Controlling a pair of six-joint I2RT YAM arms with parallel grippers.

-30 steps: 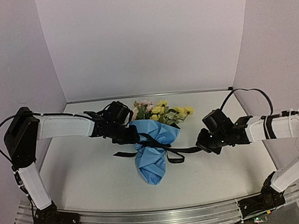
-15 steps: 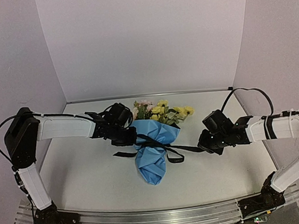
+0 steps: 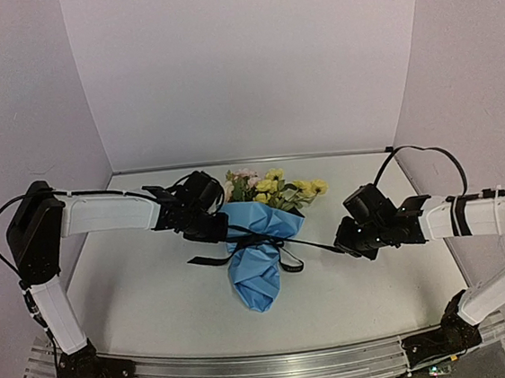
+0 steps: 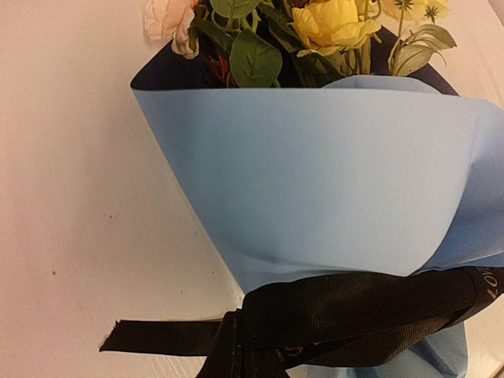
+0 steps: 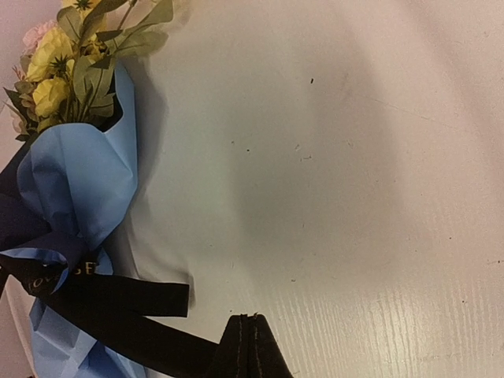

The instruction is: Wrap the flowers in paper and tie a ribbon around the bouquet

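- The tabletop (image 3: 137, 291) carries the bouquet (image 3: 259, 269), which lies in the middle between the two arms with its blooms toward the far wall
- The paper (image 4: 315, 181) forms a light blue cone, its navy face showing inside the mouth; nothing pins it down, so a hard sideways pull could crush its waist or drag the whole bundle across the surface
- The flowers (image 3: 275, 188) — yellow and pale pink — stick out of the cone's mouth and could slide out if the wrap loosens
- The ribbon (image 3: 260, 241) circles the narrow part of the cone, with one short loose tail lying flat on the left side
- The right gripper (image 3: 341, 241) is pressed together on a ribbon end, and the strand runs stretched toward the bouquet; uneven tension could slip the band off the waist
- The left gripper (image 3: 216, 232) is pressed together just beside the cone and pinches the ribbon there — its fingertips show at the bottom of the wrist view, closed on the ribbon
- Whether a proper knot exists is hard to make out; both wrist views cut off part of the crossing
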